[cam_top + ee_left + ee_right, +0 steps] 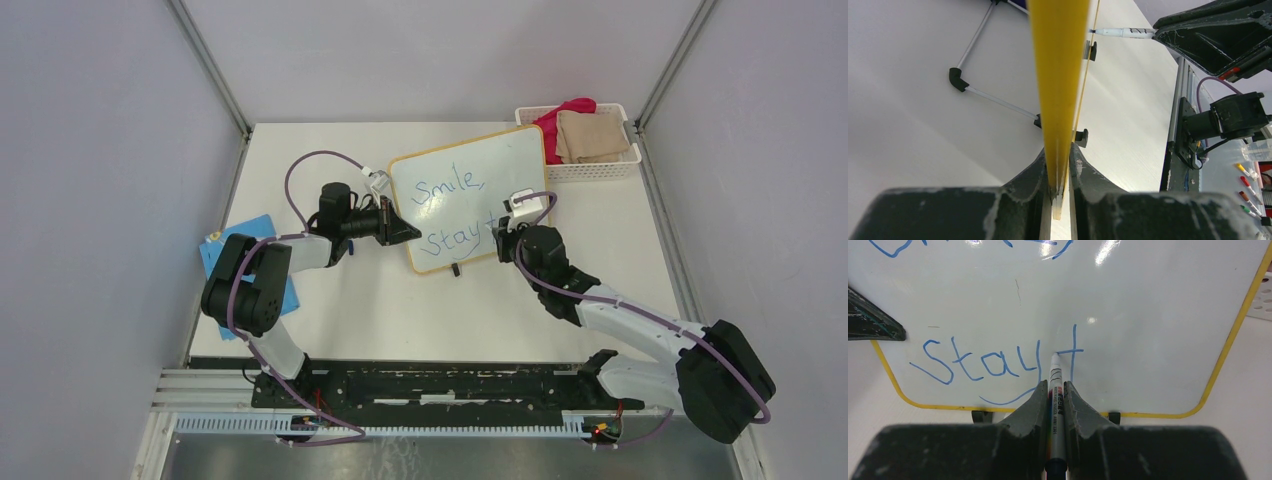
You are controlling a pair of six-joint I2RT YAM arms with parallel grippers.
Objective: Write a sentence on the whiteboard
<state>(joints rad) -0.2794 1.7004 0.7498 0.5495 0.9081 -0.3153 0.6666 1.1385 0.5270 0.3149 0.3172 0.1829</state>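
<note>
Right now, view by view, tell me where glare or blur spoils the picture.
Right wrist: bright glare patches on the whiteboard at the picture's top, the sentence sharp. Left wrist: the board's yellow frame, between the left fingers, is close and blurred. Top external: even light, but a glare spot on the whiteboard's left part.

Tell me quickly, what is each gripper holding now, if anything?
Left gripper: closed on the edge of the whiteboard.
Right gripper: closed on a marker.
</note>
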